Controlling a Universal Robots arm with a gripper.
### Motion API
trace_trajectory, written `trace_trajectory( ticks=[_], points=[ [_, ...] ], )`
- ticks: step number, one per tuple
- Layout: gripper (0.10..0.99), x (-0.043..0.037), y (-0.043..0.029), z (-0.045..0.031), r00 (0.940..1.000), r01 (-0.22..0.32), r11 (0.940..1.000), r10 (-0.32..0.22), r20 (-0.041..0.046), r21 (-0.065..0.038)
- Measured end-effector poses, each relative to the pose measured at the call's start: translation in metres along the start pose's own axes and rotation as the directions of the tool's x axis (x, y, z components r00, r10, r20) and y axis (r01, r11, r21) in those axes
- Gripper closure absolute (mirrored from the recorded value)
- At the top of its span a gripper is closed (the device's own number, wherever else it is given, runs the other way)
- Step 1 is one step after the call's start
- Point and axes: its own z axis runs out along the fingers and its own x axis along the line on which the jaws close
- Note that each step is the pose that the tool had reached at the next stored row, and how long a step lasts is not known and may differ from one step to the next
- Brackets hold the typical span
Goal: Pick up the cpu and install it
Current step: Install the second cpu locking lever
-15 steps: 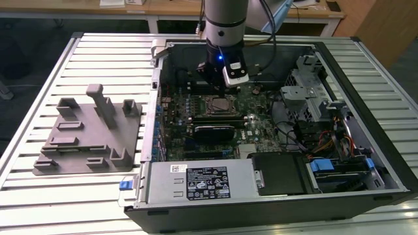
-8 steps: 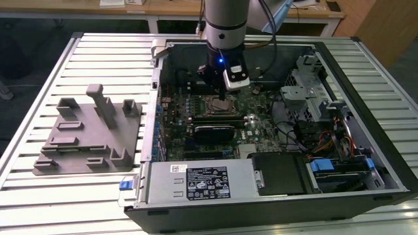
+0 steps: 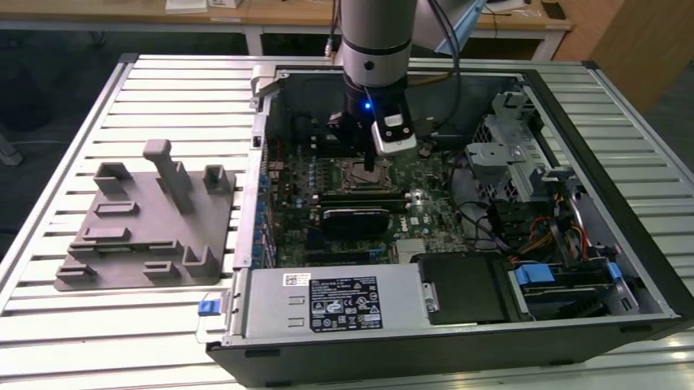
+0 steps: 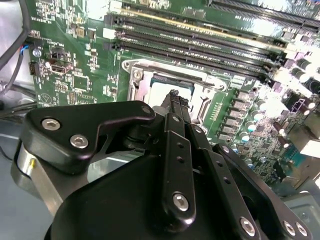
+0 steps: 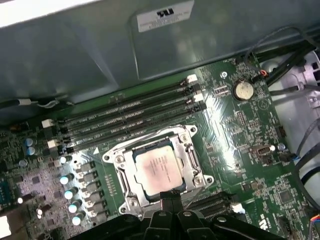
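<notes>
The arm descends from the top centre of the exterior view into an open computer case (image 3: 607,244) that lies on a slatted metal counter (image 3: 162,89). The tool (image 3: 370,168) stands over the motherboard (image 3: 418,203), directly above the socket (image 3: 349,172), just above the centre of that frame. In the first wrist view the cpu (image 5: 158,170) lies flat inside the metal-framed socket (image 5: 192,150), a little below the centre of the frame, with its silvery-white top facing up and its edges parallel to the socket frame. The black fingertips (image 5: 170,196) of the tool appear at the bottom centre of that view, pressed together into a narrow point at the near edge of the cpu; whether they touch it cannot be determined. In the second wrist view the black body of the tool fills the lower half of the frame, and its fingers (image 4: 176,107) taper to a point over the pale cpu (image 4: 159,92) in the socket at the frame's centre. The fingers appear closed against each other, with nothing gripped between them. Four memory slots (image 5: 130,117) run beside the socket toward the upper left of the first wrist view, and a coin cell battery (image 5: 243,90) sits at its upper right. On the counter at the left of the exterior view, well apart from the case, lies a grey holder block (image 3: 146,219). A power supply (image 3: 325,302) occupies the lower centre of the case in the same view.
</notes>
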Motion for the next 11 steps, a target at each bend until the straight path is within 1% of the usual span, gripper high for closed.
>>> trace_trajectory(
  ticks=[11],
  points=[
    [0.98,-0.0038,-0.011,-0.0007,1.0,0.0,1.0,0.0,0.0,0.0]
  ],
)
